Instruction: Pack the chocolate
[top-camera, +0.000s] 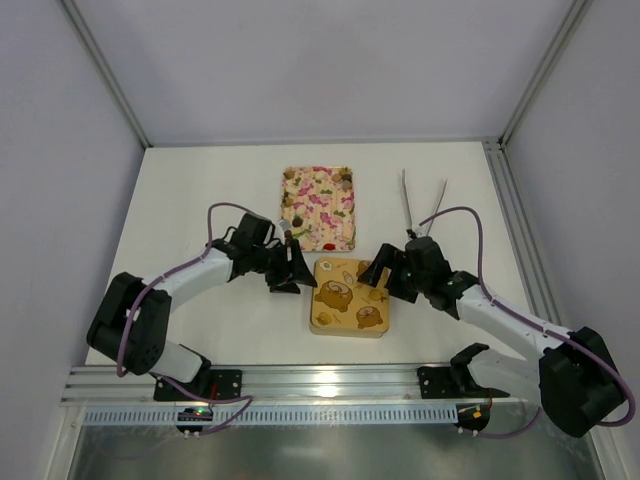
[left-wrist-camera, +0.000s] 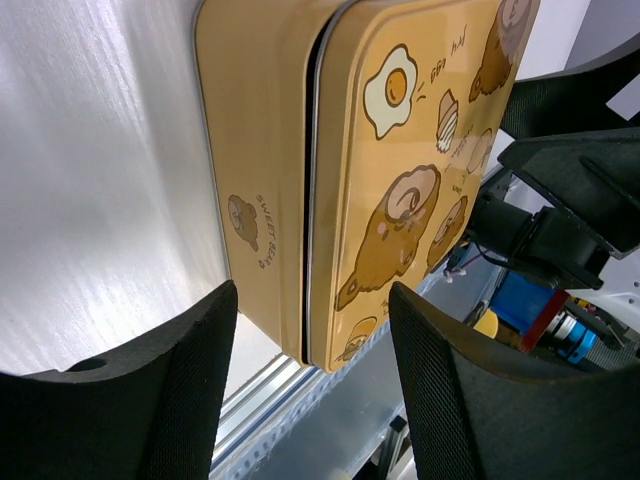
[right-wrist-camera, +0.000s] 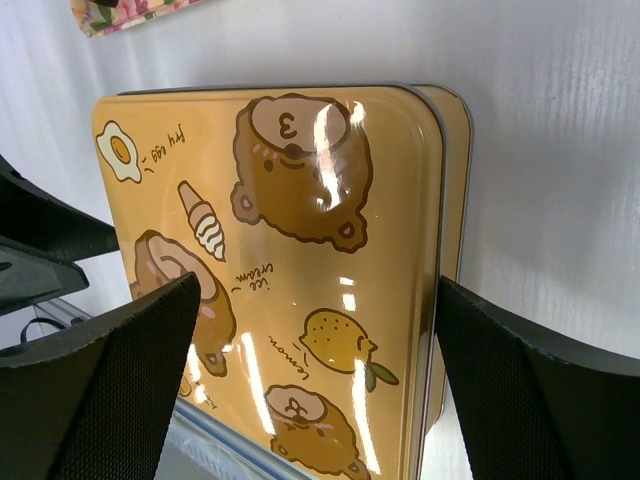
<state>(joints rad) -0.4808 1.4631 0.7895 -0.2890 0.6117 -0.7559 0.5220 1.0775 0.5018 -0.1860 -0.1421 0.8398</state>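
surface: white table (top-camera: 200, 200), boxed in by pale walls (top-camera: 300, 60)
chocolate (top-camera: 344, 184): seen in floral tray (top-camera: 318, 210) at back
left gripper (left-wrist-camera: 310, 295): held apart beside bear tin (top-camera: 348, 298)
right gripper (right-wrist-camera: 318, 285): spread wide over it, nothing gripped

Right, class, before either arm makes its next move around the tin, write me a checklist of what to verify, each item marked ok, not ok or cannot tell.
1. The lid sits on the tin: ok. Whether it is pressed fully home: cannot tell.
2. The left gripper is open and empty: ok.
3. The right gripper is open and empty: ok.
4. All chocolate is packed: not ok, pieces lie in the floral tray.
5. The tongs are clear of the tin: ok, they lie apart from it on the table.
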